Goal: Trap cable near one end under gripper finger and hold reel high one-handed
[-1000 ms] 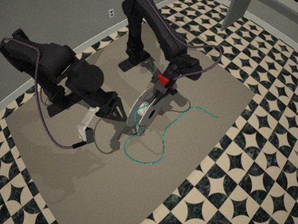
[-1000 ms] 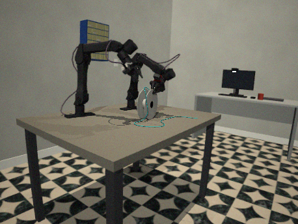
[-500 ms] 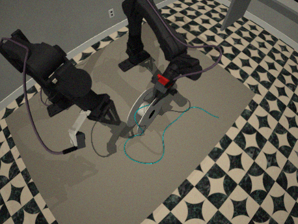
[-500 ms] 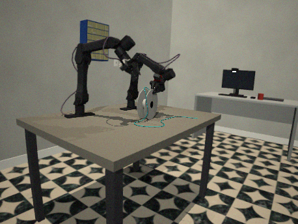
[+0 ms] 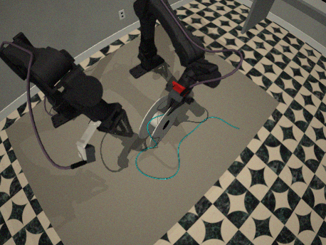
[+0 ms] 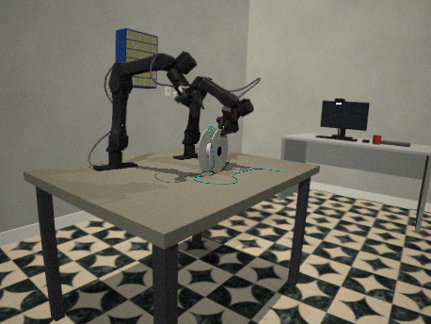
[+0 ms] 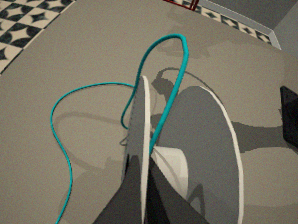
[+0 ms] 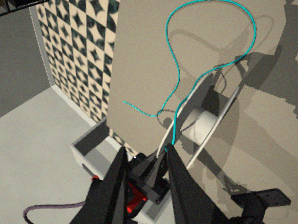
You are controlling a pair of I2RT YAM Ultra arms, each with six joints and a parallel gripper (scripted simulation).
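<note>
A white reel (image 5: 161,124) (image 6: 213,151) (image 7: 174,171) (image 8: 208,123) stands upright on its rims on the table (image 5: 107,206) (image 6: 141,202). My left gripper (image 5: 170,107) (image 6: 225,131) (image 7: 140,162), the one with the red mark, is shut on the top of one reel flange. A teal cable (image 5: 178,146) (image 6: 245,172) (image 7: 67,156) (image 8: 174,50) runs up along that flange beside the fingers and loops loosely over the table. My right gripper (image 5: 124,128) is open and empty, held in the air apart from the reel.
Purple hoses hang from both arms. The arm bases stand at the back of the table. A desk (image 6: 358,143) with a monitor stands far off. A blue panel (image 6: 136,58) hangs on the wall.
</note>
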